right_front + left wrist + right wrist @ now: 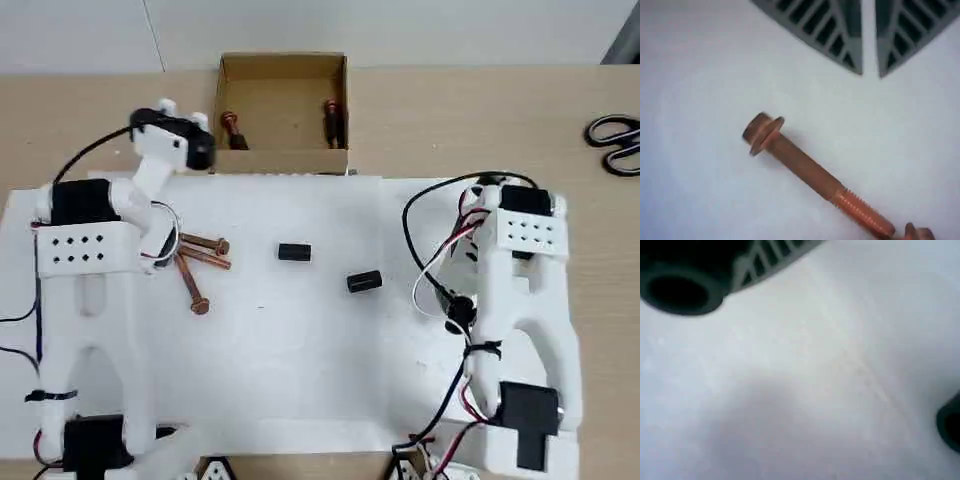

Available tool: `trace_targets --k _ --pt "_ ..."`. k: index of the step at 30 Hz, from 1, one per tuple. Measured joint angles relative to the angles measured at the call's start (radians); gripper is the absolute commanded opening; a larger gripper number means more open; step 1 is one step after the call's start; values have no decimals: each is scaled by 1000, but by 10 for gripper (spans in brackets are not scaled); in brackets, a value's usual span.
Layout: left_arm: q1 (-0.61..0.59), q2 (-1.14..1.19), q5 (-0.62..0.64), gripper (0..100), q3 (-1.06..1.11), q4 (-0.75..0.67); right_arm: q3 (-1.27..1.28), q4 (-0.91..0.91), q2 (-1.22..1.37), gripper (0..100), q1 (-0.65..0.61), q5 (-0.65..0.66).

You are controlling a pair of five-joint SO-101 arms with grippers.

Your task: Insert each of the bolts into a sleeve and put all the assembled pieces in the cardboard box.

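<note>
Three copper bolts (pixel 203 258) lie loose on the white mat by the left arm (pixel 120 215). In the left wrist view one bolt (pixel 810 172) lies just below my left gripper (pixel 870 74). Its jaws stand almost together with nothing between them. A second bolt's head (pixel 918 233) peeks in at the edge. Two black sleeves (pixel 294 252) (pixel 364 282) rest mid-mat. The cardboard box (pixel 283 68) at the back holds two assembled pieces (pixel 333 122). The right wrist view has my right gripper (pixel 771 259) holding a black sleeve (pixel 679 290).
The white mat (pixel 300 370) covers the table's middle, with bare room at its front. Scissors (pixel 615 142) lie at the far right on the wooden table. Cables (pixel 430 262) loop around the right arm (pixel 520 270). A dark shape (pixel 950 424) sits at the right wrist view's edge.
</note>
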Motion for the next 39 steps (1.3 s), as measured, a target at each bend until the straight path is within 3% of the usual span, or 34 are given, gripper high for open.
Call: trace_targets --k 8,16,24,39 --pt "0 18 -476 5 0 -97 61 -5 0 3 0 0" --pt "26 189 -760 9 0 -120 61 -5 0 3 0 0" --pt "31 247 -839 40 0 -124 61 -5 0 3 0 0" --pt "48 476 -844 72 -107 -245 64 -5 0 3 0 0"
